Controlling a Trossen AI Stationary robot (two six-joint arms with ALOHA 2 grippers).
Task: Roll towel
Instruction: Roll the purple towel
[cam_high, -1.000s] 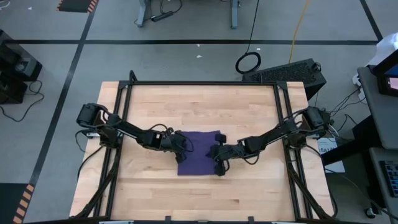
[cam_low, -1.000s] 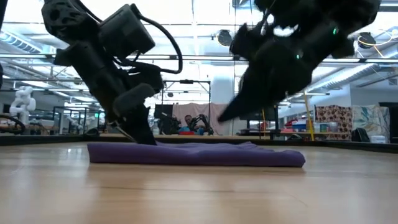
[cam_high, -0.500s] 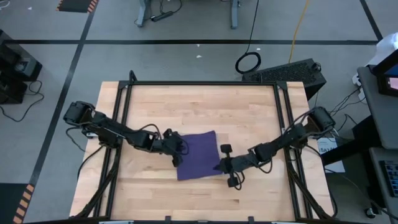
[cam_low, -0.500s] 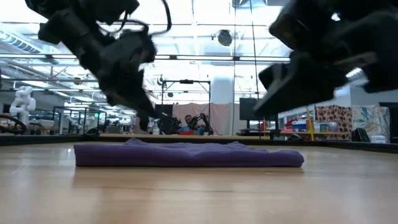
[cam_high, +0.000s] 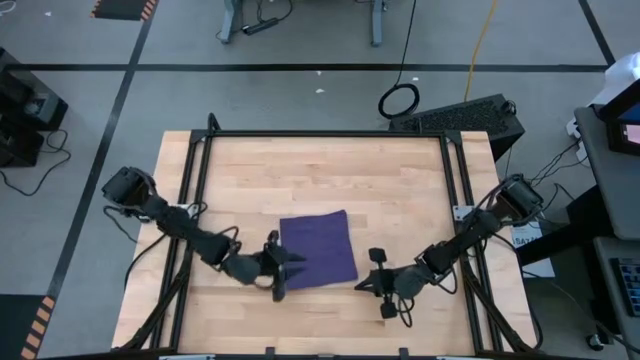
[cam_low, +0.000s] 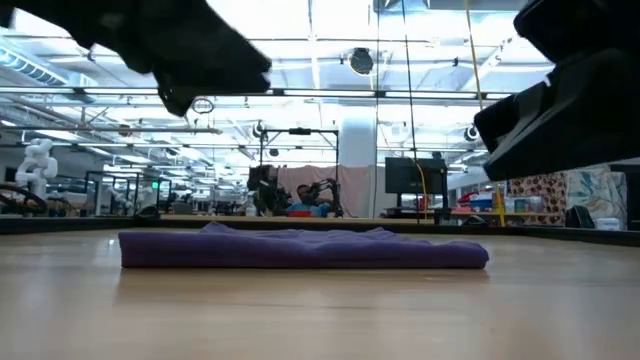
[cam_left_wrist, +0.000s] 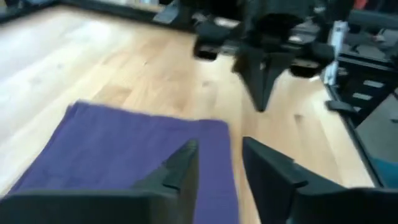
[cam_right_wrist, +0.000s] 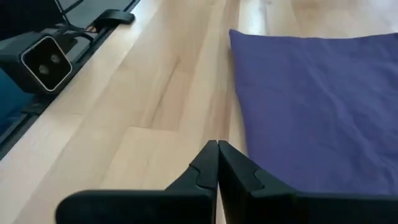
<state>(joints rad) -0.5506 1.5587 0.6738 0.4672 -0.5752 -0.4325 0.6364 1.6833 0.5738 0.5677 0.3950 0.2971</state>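
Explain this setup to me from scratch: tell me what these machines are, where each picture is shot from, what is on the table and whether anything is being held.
These are two dark robot arms at a wooden table, each ending in a two-finger gripper. One picture looks straight down from above; one sits at table height looking across into the room; the other two come from cameras on each arm's wrist, looking past its own fingers.

On the table lies one thing: a purple towel, flat, not rolled.

The left gripper sits at the towel's near left corner, its fingers apart with a gap between them. The right gripper sits beside the towel's near right corner, over bare wood, its fingers pressed together. Neither holds anything.
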